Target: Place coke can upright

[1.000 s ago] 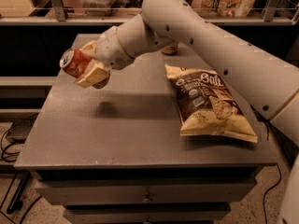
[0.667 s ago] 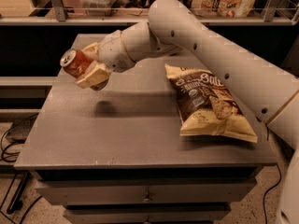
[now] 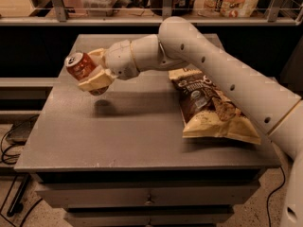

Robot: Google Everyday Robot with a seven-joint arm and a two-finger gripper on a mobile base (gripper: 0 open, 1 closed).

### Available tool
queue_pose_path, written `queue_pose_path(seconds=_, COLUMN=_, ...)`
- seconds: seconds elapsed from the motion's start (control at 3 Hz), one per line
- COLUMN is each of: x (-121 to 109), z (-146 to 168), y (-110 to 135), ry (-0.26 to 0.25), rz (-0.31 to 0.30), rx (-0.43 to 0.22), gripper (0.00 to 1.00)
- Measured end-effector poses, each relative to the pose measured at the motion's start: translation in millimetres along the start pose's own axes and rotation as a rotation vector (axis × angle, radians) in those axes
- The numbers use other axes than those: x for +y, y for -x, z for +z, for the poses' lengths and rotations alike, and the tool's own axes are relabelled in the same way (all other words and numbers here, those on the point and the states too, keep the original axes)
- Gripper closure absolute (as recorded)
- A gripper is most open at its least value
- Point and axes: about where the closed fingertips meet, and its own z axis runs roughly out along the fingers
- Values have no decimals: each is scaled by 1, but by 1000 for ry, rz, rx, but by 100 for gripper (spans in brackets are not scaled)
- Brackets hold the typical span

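A dull grey desk (image 3: 142,141) with a matte, slightly grainy top and a flat drawer front (image 3: 147,193) below fills the view. A smooth, white, tube-shaped robot arm (image 3: 222,74) with small round holes along its shell reaches in from the right edge, across the back half of the desk. At its end, the gripper (image 3: 90,70) has cream-coloured, blocky fingers (image 3: 97,80) clamped on either side of the coke can (image 3: 80,65), a small red metal cylinder with white markings. The can is held in the air above the desk's back-left area, near the left edge. It is tilted, with its shiny silver top facing up and to the left, and its soft dark shadow (image 3: 105,108) falls on the desk below. A crinkled, glossy chip bag (image 3: 213,108), brown with a pale yellow lower end, lies flat near the right edge, well apart from the can. Compared with a second ago, the can and gripper are in almost the same spot, the arm's thick rounded link sits lower over the desk, and the bag has not moved.
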Motion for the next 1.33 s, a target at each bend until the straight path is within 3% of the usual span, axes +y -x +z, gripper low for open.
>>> queue_pose_path(seconds=1.0, x=5, z=5, y=-18, ry=-10, rz=87, rx=-77, gripper=100)
queue_pose_path(seconds=1.33, x=7, z=8, y=-21, ry=-14, rz=86, rx=-56, gripper=100)
